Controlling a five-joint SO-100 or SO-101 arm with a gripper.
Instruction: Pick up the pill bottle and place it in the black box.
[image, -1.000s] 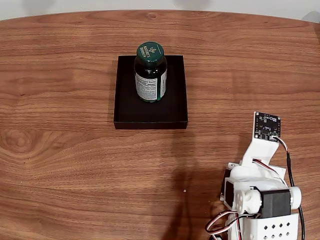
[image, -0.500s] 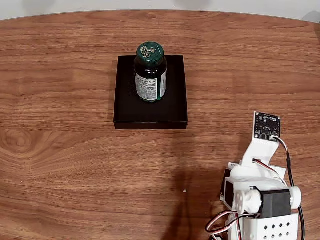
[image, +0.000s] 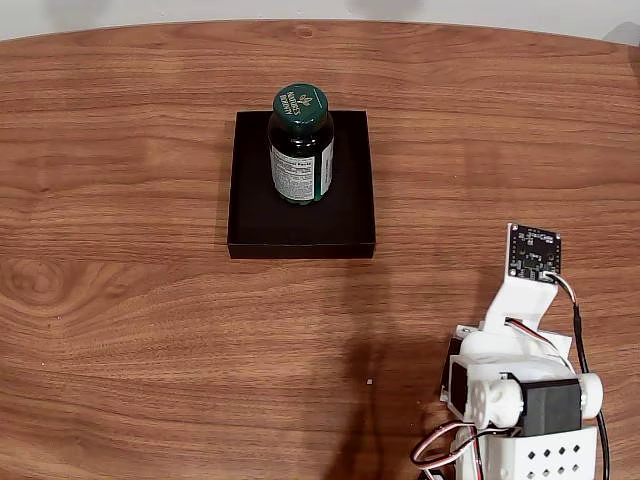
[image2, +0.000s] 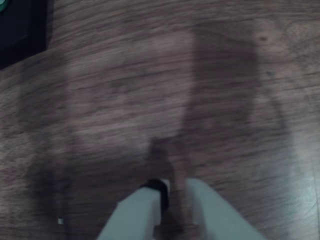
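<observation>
The pill bottle (image: 301, 145), dark brown with a green cap and a white-and-green label, stands upright inside the black box (image: 345, 215) at the table's upper middle in the fixed view. A corner of the black box (image2: 20, 30) shows at the top left of the wrist view. My gripper (image2: 172, 197) enters the wrist view from the bottom edge. Its white fingers (image2: 137, 212) are shut with nothing between them, just above bare wood. The arm (image: 520, 390) sits folded at the lower right of the fixed view, well away from the box.
The wooden table (image: 150, 330) spreads wide around the box. Its curved far edge runs along the top of the fixed view. A small pale speck (image: 369, 381) lies on the wood left of the arm's base.
</observation>
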